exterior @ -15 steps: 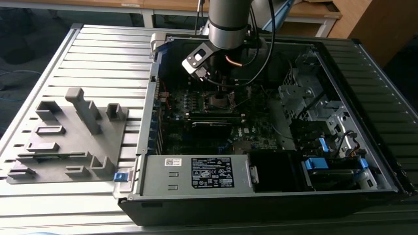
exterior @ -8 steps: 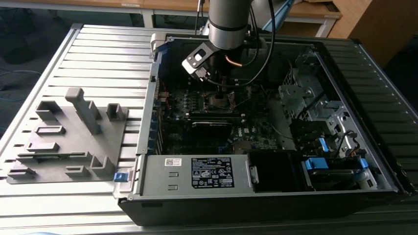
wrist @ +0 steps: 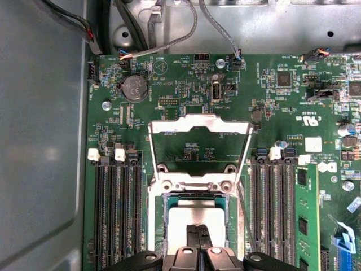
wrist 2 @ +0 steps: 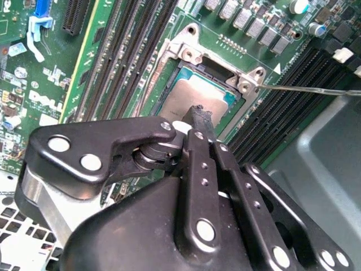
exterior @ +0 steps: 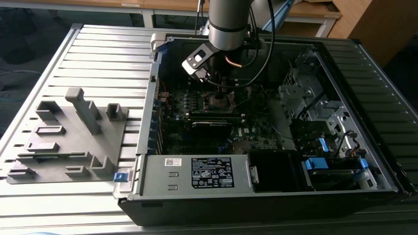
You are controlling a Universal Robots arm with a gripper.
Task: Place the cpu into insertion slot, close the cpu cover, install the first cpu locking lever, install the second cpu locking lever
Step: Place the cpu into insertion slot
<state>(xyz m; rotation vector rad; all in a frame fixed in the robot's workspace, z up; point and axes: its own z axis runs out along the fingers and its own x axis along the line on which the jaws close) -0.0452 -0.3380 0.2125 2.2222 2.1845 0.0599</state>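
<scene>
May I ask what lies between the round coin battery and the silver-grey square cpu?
The open, thin silvery square cpu cover frame, in the first wrist view.

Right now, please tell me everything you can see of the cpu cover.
The cpu cover is a thin, silvery metal frame, square, with a large square opening through which the green board shows. It is swung open, hinged at the socket edge, so the cpu lies uncovered inside. Nothing touches the cover; the fingers are over the cpu, apart from it.
</scene>
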